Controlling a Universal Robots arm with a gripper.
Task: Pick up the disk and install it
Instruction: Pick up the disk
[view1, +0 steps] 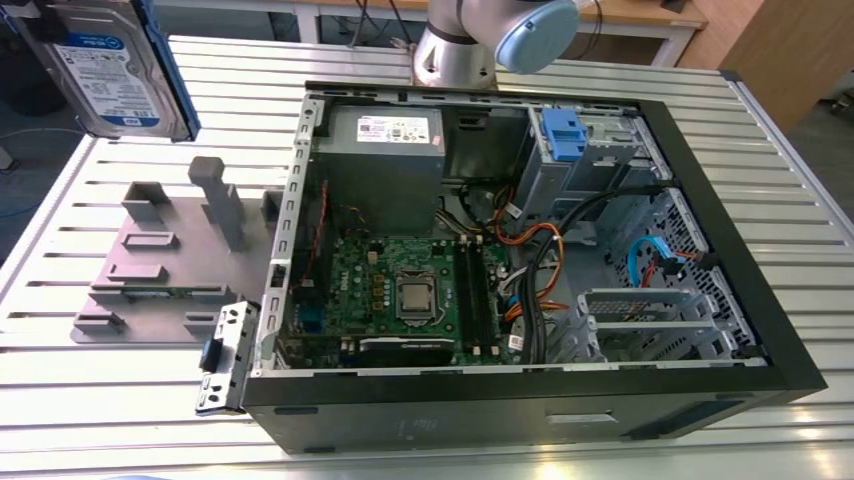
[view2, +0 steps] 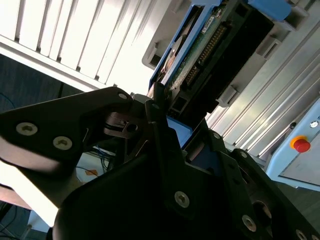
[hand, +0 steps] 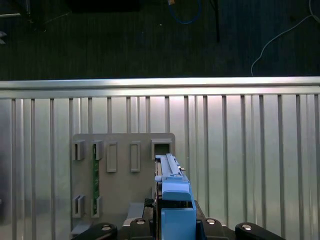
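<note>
disk held in the air outside the case

the gripper (view2: 161, 112) is clamped on the disk (view2: 207, 47). in the second wrist view its black fingers (view2: 156, 131) press on the disk's end, and the green circuit board and blue rails run away from them. in the exterior view the disk (view1: 114, 62) hangs upright with its label showing, raised off the table (view1: 54, 400) and well apart from the case (view1: 534, 412), out past the wall nearest the power supply (view1: 383, 150). a grey fixture (view1: 147, 255) lies just beside that same case wall. in the first wrist view the disk (hand: 172, 182) shows edge-on over the fixture's (hand: 120, 185) slots. the case lies open with the motherboard (view1: 400, 290) facing up. the arm (view1: 487, 40) stands just beyond the case's power-supply end.
</note>
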